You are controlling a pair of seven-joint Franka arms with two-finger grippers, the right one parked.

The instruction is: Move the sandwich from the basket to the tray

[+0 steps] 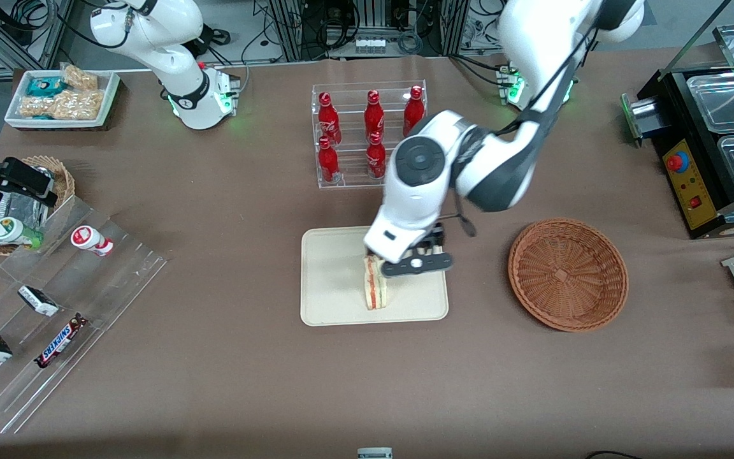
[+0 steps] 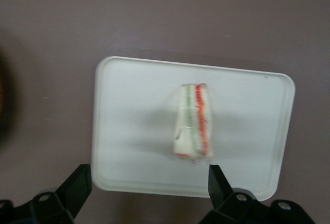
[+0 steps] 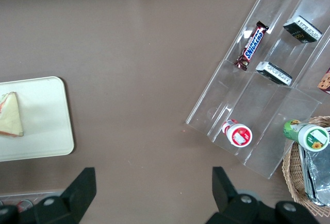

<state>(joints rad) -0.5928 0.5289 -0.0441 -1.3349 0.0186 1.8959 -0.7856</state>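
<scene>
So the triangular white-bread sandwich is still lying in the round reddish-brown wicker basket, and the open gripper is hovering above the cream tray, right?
Not quite. The front view shows the round reddish-brown wicker basket with nothing in it; the triangular white-bread sandwich lies on the cream rectangular plastic tray. The rest holds: the left gripper is above the tray, open.
</scene>
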